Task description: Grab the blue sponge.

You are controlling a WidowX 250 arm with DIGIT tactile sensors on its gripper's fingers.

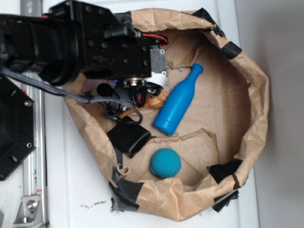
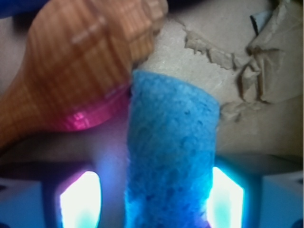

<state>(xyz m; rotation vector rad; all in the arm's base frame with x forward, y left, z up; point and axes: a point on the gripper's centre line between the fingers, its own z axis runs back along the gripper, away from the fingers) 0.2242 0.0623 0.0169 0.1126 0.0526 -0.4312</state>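
Note:
In the wrist view the blue sponge, a rough porous foam block, stands on end between my two glowing fingers. My gripper is open around it. The right fingertip is at the sponge's side, while a gap shows between the left fingertip and the sponge. In the exterior view the sponge is hidden under my black arm, which reaches into the left part of the brown paper basin.
An orange waffle-patterned cone toy lies just left of the sponge in the wrist view. A glossy deep-blue bottle, a teal dimpled ball and a black object also lie in the basin. Crumpled paper walls ring everything.

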